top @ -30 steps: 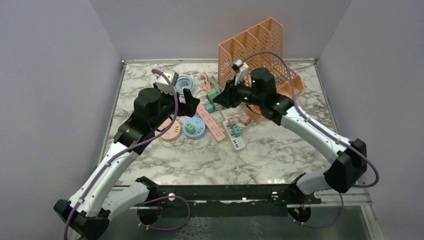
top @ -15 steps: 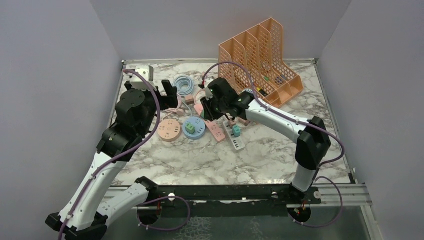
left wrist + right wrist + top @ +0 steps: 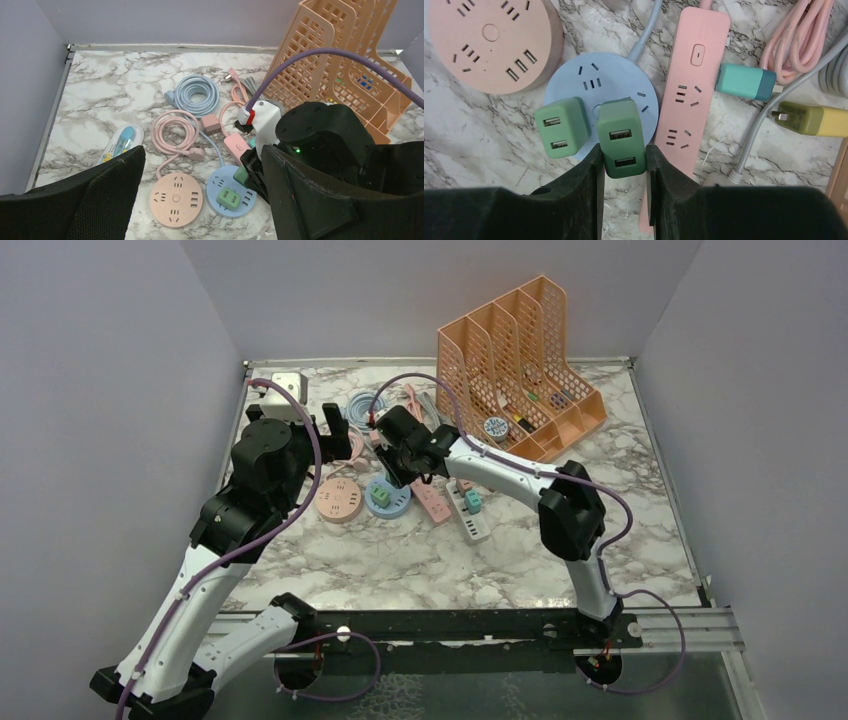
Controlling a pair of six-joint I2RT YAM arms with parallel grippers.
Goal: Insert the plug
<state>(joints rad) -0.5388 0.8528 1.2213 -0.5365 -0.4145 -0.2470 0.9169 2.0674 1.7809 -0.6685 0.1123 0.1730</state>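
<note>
My right gripper [image 3: 622,156] is shut on a dark green USB plug [image 3: 621,135] and holds it over the round blue power strip [image 3: 596,80], right of a light green plug [image 3: 562,128] that sits in that strip. In the top view the right gripper [image 3: 398,468] is just above the blue strip [image 3: 388,496]. My left gripper [image 3: 340,430] is open and empty, hovering over the back left of the table; its fingers [image 3: 90,200] frame the round pink strip [image 3: 176,199] and the blue strip [image 3: 233,190].
A long pink strip [image 3: 689,100] lies right of the blue one, with a teal plug [image 3: 744,83] and a yellow plug [image 3: 814,120] beside it. Coiled blue [image 3: 194,94] and pink cables [image 3: 175,134] and an orange file rack [image 3: 520,350] stand behind; a white strip lies right of the long pink one.
My right arm swung left from the rack side and came down over the blue strip with the green plug. My left gripper pulled back toward the back left.
</note>
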